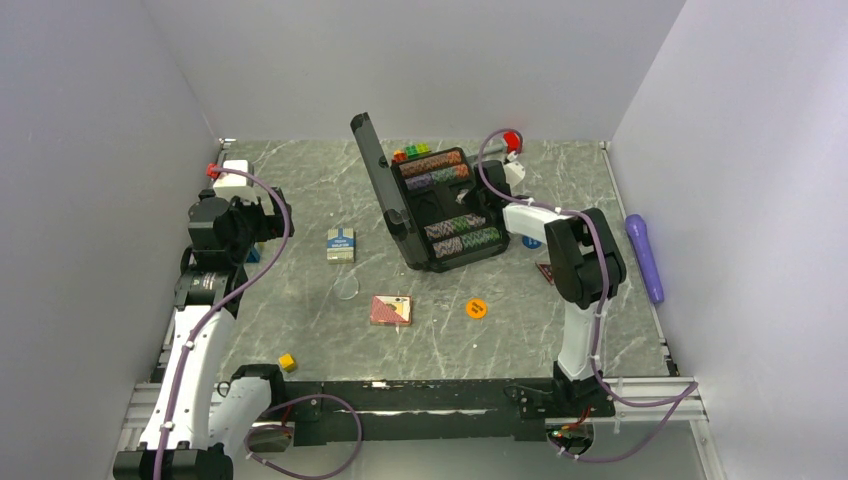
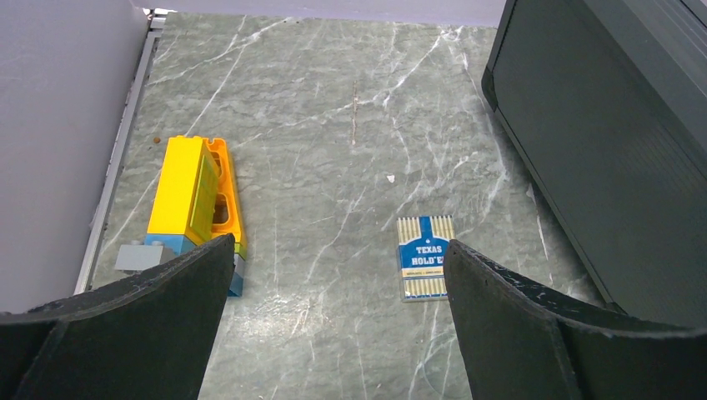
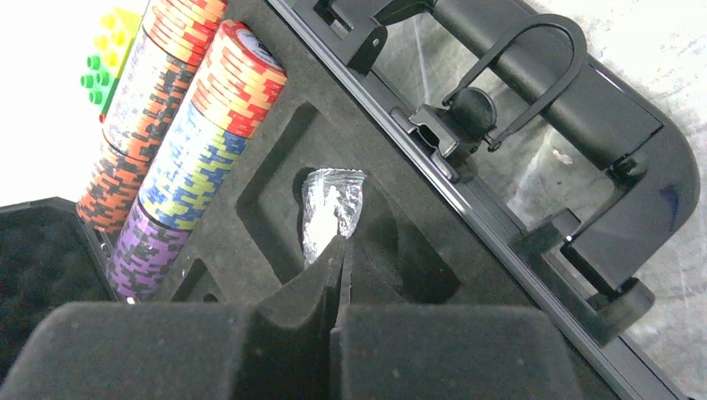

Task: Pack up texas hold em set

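The briefcase (image 1: 378, 170) sat open near the worktop's far edge, chips racked. Right gripper (image 3: 340, 246) was clamped shut, tips at a crinkly wrapped packet (image 3: 332, 204) in a foam slot. Couldn't tell if it pinched it. A snagged wrapper would probably get yanked out on lifting. Left gripper (image 2: 339, 246) gaped empty high up, left of the blue-white deck (image 2: 426, 268).

Top view. Open briefcase (image 1: 432, 207) upper centre, lid (image 1: 375, 170) upright on its left side; chip rows (image 1: 432, 165) in its far and near compartments. Card deck (image 1: 341, 244) left of the briefcase, on the table (image 1: 300, 190). Second deck (image 1: 391, 310) lower centre, round marker (image 1: 476, 308) just right of it. Cube (image 1: 287, 362) lower left. Cylinder (image 1: 646, 255) at right edge.
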{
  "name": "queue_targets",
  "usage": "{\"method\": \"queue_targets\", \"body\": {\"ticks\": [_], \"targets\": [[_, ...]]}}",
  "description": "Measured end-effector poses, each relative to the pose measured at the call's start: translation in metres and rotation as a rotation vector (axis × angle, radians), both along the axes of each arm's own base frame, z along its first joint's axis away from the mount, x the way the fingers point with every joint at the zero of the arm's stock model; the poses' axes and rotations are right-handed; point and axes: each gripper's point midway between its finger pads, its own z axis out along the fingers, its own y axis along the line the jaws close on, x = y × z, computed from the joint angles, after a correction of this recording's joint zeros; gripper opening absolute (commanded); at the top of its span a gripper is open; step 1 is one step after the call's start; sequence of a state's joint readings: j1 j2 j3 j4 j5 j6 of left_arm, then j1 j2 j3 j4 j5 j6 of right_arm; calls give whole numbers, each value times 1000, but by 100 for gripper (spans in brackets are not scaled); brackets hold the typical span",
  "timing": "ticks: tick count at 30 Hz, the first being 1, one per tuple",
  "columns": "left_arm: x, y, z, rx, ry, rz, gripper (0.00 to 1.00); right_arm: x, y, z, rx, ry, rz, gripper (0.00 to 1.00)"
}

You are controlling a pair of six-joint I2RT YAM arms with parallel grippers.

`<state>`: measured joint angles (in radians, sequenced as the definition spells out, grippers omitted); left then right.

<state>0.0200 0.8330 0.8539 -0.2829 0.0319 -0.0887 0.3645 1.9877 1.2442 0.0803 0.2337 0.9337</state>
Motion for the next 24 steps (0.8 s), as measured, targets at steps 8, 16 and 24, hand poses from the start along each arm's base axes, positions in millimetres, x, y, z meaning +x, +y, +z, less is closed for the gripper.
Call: {"method": "queue_targets", "body": {"ticks": [8,16,24], "targets": [[-1,0,-2,0,8,3,99,-4,-6,2,-23,4,-10,0],[-1,0,-4,-1,17,3,99,-4,-6,2,-28,4,-6,6],[-1,0,-4,-1,17,3,99,1,-3,11,-36,-21,19,51]]}}
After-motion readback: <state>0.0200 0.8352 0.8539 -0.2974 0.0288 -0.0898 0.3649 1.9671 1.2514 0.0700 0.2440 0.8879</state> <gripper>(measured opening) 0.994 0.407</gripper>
